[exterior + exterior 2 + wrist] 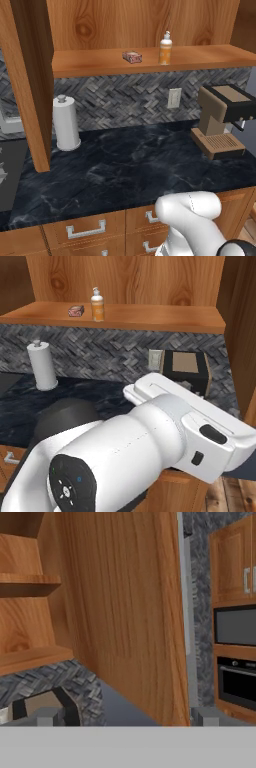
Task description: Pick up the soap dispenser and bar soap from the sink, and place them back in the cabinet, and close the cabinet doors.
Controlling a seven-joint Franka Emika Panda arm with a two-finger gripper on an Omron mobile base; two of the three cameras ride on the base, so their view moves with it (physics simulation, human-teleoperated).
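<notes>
The soap dispenser (pixel 165 48) (pixel 97 304), amber with a white pump, stands upright on the cabinet shelf (pixel 200 57) (pixel 150 317). Just left of it on the same shelf lies the reddish-brown bar soap (pixel 132 56) (pixel 76 310). Both cabinet doors stand open: the left one (pixel 30 85) edge-on, the right one (pixel 240 331) (pixel 125 612) broad in the hand view. My gripper (pixel 126 717) is open, nothing between its fingertips (pixel 47 716), and it faces the right door's inner side. A corner of the black sink (pixel 7 170) shows at far left.
A white paper-towel roll (pixel 65 122) (pixel 42 366) stands on the dark marble counter (pixel 130 165). A brown coffee machine (pixel 220 125) (pixel 186 368) (pixel 45 704) sits under the shelf's right end. A wall oven (pixel 235 682) lies beyond the right door.
</notes>
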